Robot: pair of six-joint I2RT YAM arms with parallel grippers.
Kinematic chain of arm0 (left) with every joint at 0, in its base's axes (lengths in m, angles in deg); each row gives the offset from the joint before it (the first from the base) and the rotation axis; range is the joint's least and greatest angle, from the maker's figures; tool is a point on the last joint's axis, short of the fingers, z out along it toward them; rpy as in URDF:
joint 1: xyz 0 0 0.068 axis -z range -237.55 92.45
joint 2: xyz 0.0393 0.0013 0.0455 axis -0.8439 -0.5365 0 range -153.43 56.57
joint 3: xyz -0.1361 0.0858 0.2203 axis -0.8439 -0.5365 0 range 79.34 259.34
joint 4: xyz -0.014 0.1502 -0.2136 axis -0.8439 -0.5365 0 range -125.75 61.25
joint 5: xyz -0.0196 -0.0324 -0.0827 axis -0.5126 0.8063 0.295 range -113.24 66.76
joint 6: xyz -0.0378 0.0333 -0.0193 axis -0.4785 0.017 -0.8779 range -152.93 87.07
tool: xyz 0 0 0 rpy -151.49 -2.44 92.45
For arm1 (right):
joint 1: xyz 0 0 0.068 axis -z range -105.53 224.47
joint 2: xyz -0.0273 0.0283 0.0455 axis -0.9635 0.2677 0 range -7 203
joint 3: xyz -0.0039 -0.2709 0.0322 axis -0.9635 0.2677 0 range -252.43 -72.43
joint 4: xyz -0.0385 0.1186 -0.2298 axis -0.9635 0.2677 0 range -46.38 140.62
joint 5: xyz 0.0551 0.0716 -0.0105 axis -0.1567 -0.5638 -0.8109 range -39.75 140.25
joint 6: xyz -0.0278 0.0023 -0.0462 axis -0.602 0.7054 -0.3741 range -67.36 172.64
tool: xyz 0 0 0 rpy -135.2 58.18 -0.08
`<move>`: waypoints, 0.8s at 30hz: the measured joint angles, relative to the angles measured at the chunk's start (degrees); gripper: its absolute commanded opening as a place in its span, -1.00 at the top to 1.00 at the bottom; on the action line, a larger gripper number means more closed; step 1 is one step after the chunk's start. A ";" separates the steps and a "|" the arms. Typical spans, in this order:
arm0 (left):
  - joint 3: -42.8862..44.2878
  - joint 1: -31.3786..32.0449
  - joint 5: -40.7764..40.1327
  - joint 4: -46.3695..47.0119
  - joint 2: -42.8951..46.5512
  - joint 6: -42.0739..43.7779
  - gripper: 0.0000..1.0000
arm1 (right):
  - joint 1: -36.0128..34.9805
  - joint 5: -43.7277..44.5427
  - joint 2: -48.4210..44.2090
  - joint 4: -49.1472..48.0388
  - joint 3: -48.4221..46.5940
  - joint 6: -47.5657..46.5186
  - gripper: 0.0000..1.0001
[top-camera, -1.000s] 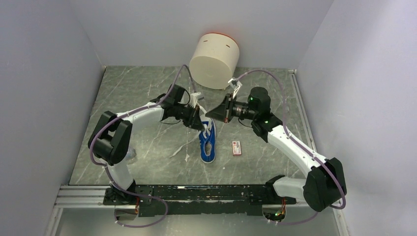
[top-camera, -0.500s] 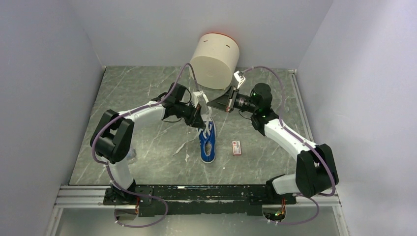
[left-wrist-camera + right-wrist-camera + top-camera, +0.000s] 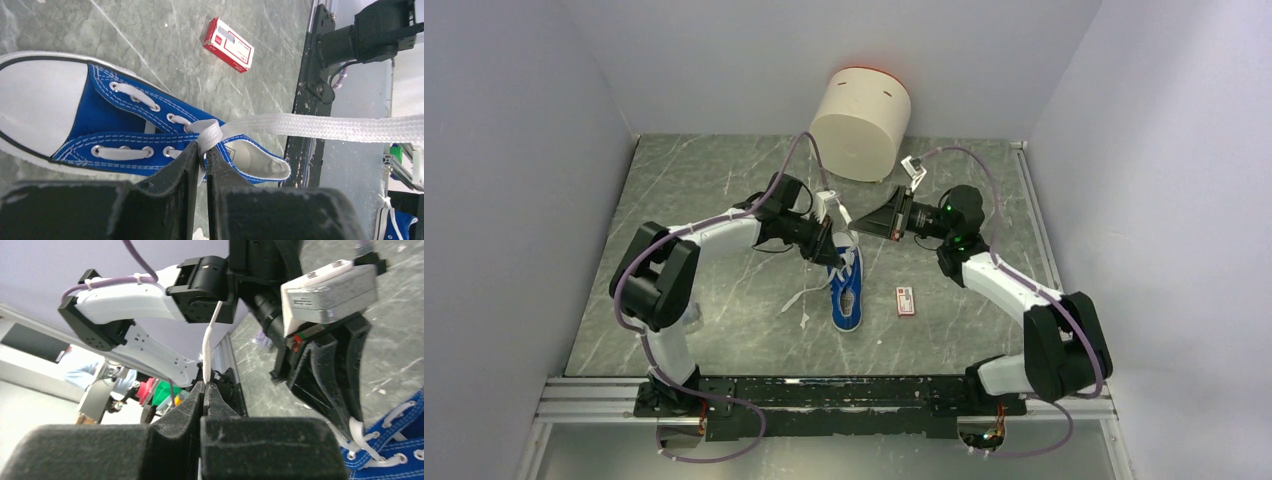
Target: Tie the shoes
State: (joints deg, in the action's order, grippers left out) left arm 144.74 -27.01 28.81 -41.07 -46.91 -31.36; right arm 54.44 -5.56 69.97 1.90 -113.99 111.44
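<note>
The blue sneaker with white sole and toe cap lies mid-table, also in the left wrist view. My left gripper is shut on a white lace right at the shoe's top eyelets. Another stretch of lace runs taut off to the right. My right gripper is lifted above the shoe's toe end and shut on a white lace end, which sticks up from its jaws.
A red-and-white flat packet lies right of the shoe, also in the left wrist view. A large cream cylinder stands at the back. Loose lace trails on the marble left of the shoe.
My right gripper has turned a little but hardly moved, still holding the lace end. My left gripper has stayed clamped at the shoe's eyelets, shifting slightly.
</note>
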 measured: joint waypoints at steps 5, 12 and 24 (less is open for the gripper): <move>0.22 -0.20 1.20 2.82 -2.64 -2.58 0.72 | 0.02 -4.63 5.25 -11.41 -0.02 8.83 1.00; 2.32 -0.81 1.20 2.78 -3.67 -3.30 0.71 | -0.31 -12.00 11.10 -30.62 -0.26 25.09 1.00; 5.27 -1.31 7.10 -0.09 -4.26 -3.41 0.55 | -3.72 0.13 14.62 -7.15 -12.94 8.15 1.00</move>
State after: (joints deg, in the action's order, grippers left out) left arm 150.01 -28.32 35.91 -41.16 -51.17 -34.77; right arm 50.72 -5.43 84.59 -5.24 -126.93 119.59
